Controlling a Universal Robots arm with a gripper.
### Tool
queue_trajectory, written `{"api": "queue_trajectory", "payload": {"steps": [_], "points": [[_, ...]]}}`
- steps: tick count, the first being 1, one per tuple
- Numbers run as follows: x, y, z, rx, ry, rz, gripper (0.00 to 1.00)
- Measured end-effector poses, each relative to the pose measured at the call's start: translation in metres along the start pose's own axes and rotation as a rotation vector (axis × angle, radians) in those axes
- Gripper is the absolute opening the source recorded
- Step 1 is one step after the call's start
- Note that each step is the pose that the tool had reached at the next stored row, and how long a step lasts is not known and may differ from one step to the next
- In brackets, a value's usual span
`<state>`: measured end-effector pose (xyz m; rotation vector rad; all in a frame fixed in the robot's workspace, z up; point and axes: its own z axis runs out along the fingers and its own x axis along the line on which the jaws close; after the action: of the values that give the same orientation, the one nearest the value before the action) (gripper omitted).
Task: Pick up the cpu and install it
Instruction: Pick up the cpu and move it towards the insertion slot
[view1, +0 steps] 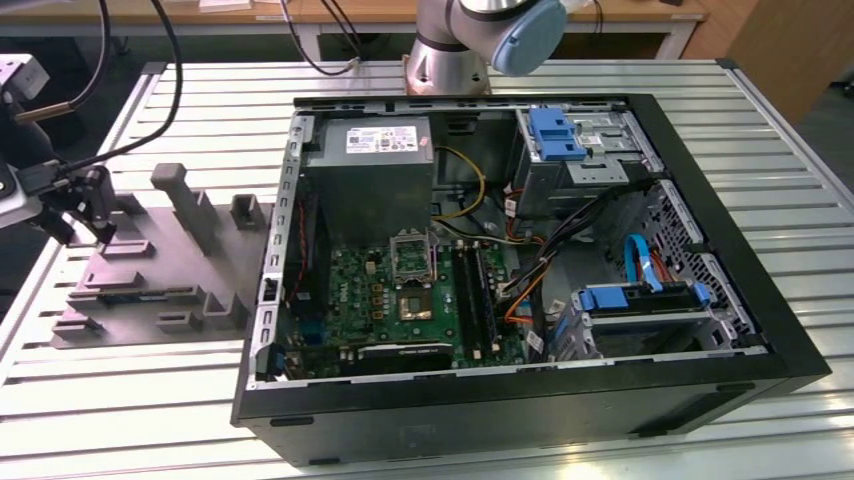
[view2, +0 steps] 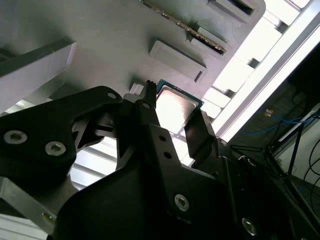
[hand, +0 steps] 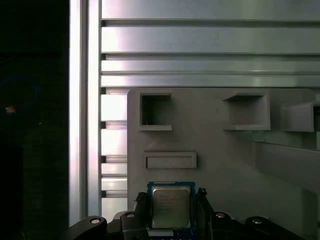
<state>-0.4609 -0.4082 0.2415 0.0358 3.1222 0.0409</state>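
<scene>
Over at the exterior view's left, well apart from the open computer case (view1: 507, 400), the gripper (view1: 100, 235) is down low on the grey tray (view1: 147, 290), which sits on the slatted metal worktop (view1: 134, 400). Both wrist views show the cpu (hand: 171, 212) (view2: 175, 107) near the tray's edge, a small flat square with a pale, shiny silvery-grey metal top and a thin blue-green rim peeking out around it. The fingers (hand: 143, 203) have closed in to the chip's width, one against each of two opposite edges, so they've got hold of it.
</scene>
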Motion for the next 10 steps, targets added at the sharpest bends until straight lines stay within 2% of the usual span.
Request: {"api": "queue_trajectory", "payload": {"steps": [10], "points": [[-0.0001, 0.0001, -0.0026, 0.0000, 0.0000, 0.000, 0.47]]}}
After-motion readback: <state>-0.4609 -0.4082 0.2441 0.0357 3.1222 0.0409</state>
